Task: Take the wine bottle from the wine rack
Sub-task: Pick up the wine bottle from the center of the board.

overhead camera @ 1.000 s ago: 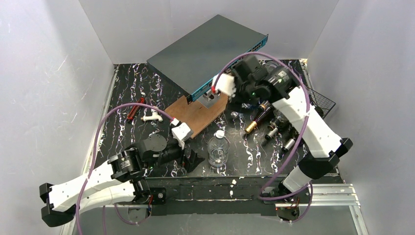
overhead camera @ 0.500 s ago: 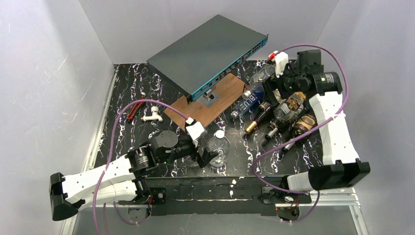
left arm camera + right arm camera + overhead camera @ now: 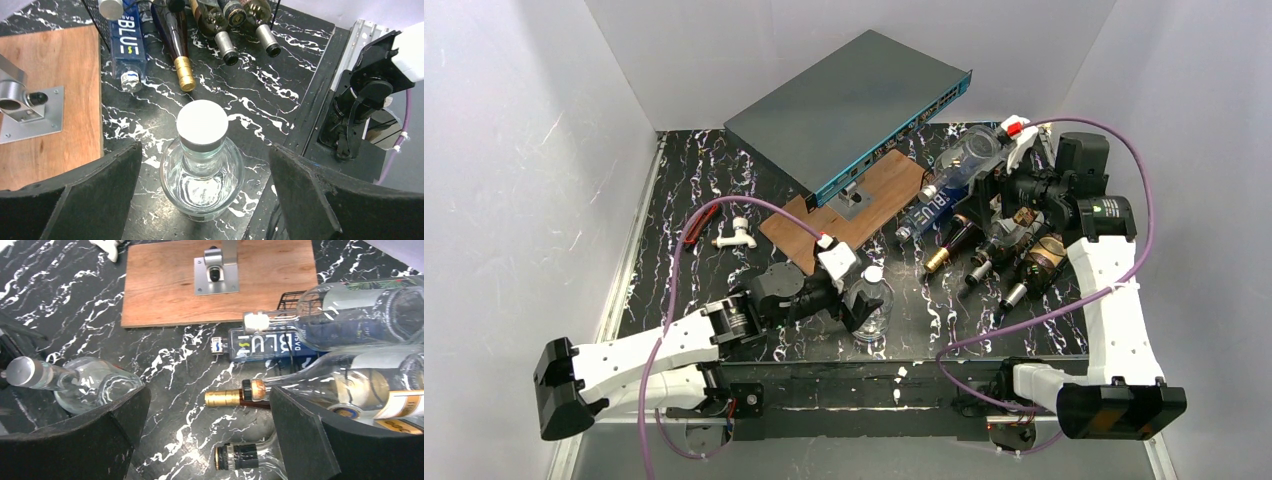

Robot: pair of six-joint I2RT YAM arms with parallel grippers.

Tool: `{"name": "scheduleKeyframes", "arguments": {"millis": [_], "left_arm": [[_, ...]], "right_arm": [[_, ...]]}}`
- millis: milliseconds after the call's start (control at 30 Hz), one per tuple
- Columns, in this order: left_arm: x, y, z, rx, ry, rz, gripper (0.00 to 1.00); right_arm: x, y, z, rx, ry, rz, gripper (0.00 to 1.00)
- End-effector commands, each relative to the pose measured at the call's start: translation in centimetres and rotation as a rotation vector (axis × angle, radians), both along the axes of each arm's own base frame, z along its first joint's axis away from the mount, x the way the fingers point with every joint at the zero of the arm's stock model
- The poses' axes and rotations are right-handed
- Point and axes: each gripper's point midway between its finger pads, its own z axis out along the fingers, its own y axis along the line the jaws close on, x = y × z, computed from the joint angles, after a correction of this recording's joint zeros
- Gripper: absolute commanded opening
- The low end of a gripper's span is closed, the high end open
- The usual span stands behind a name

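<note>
Glass wine bottle (image 3: pixel 223 398) (gold-foiled neck) in thin-wire wine rack (image 3: pixel 286 296) | left pincer (image 3: pixel 205 170) spread | right pincer (image 3: pixel 207 410) spread

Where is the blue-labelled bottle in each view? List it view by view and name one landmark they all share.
Top external: the blue-labelled bottle lies right of centre, just right of the wooden board.
Left wrist: near the top, left of centre, with its cap end pointing down the picture.
Right wrist: centre right, with its cap end pointing left.
Shared landmark: the wooden board, at the left edge in the left wrist view and along the top in the right wrist view.
</note>
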Motion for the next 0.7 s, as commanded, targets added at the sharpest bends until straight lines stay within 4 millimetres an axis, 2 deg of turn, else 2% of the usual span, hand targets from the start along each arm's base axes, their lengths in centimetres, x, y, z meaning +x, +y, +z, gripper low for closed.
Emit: {"name": "scheduleKeyframes", "arguments": {"millis": [0, 233, 400, 667], "left_arm": [[0.9, -0.7, 0.6, -0.033, 0.001, 0.045, 0.93], [1.9, -1.4, -0.3, -0.012, 0.016, 0.084, 0.84], [2.1, -1.9, -0.6, -0.003, 0.025, 0.082, 0.73], [2.6, -2.1, -0.8, 0.001, 0.018, 0.111, 0.67]], "right_arm": [[-0.7, 1.0, 1.4, 0.087, -0.047, 0.062, 0.98], [-0.9, 0.5, 1.1, 0.141, -0.034, 0.056, 0.98], [-1.0, 0.5, 1.1, 0.156, -0.028, 0.058, 0.98], [-0.9, 0.4, 0.8, 0.175, -0.015, 0.057, 0.98]]}}
